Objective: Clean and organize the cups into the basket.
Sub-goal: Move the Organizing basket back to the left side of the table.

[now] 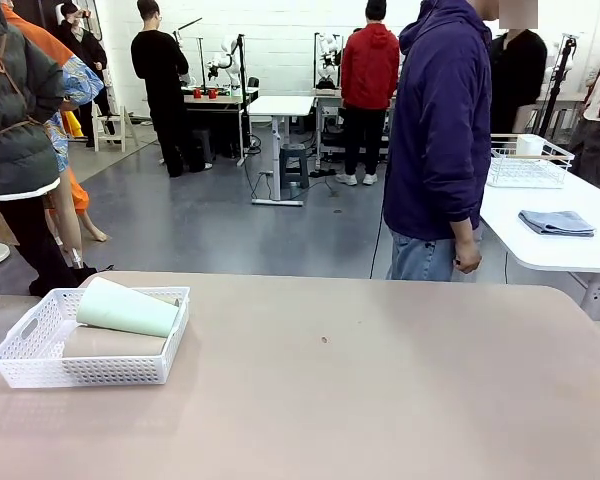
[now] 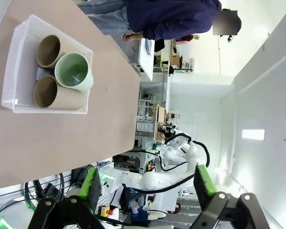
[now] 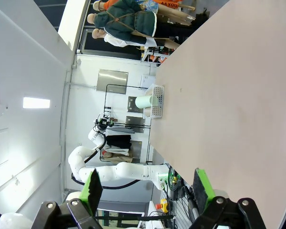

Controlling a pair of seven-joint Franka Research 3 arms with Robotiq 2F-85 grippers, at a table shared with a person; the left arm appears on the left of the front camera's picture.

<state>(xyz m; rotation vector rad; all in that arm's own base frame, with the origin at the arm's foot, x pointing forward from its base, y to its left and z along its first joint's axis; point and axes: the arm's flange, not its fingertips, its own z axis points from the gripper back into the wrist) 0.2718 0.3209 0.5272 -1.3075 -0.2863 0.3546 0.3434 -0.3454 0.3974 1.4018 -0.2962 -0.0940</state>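
The left claw [image 2: 148, 188] stands wide, its two green pads far apart and nothing between them, raised off the surface [image 2: 62, 138]. Well ahead of this claw and to the upper left in its own view sits the basket [image 2: 19, 71], white with lattice sides, resting on the surface near one end of it. Inside the basket lie all three cups on their sides with their mouths turned toward the claw: one tan cup [image 2: 50, 50] and a second tan cup [image 2: 47, 93] are side by side on the bottom, and the mint green cup [image 2: 74, 71] rests on top, between them and touching both. The right claw [image 3: 148, 188] is also wide and holds nothing. Far ahead of it, at the distant end of the surface [image 3: 229, 95], the same basket [image 3: 156, 101] is visible with the green cup [image 3: 145, 101] lying in it. A person in a dark purple jacket [image 1: 440, 120] stands at the far side of the surface, well apart from both claws, with one hand [image 1: 467, 258] hanging down.
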